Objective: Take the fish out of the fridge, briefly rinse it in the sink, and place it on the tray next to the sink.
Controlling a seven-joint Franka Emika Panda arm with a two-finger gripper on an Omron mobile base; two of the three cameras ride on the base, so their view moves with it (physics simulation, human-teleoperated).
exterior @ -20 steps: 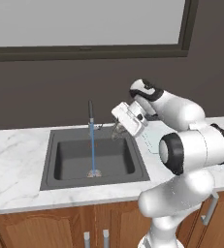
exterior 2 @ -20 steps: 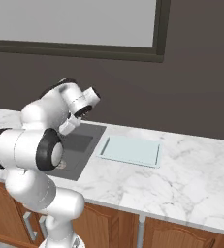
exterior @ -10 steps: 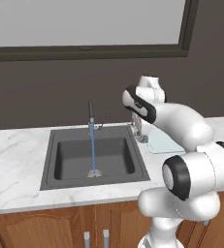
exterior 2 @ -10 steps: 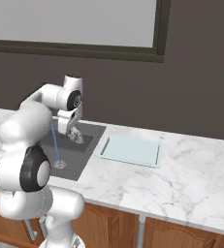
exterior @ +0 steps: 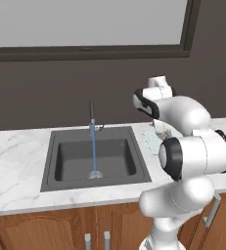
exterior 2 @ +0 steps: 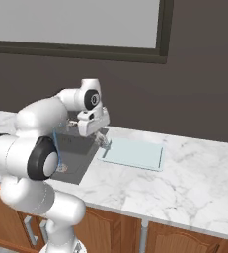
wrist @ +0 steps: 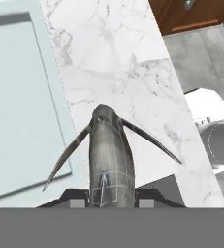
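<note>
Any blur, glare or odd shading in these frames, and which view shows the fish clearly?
Left base view: sharp, flat even light, the arm hides most of the tray; the sink is plainly lit. Right base view: slightly soft, and the fish in the gripper is too small to read. Hand view: fish crisp and close, no glare, soft shading on the marble counter.

Kitchen: marble counter [exterior: 16,161], sink [exterior: 95,158], wooden cabinets [exterior 2: 179,239].

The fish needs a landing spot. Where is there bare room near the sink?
The tray lies bare, bordered by the sink and open marble. The counter beyond the tray is bare too. It is crowded at the tray's sink-side edge, where the hand holds the fish.
</note>
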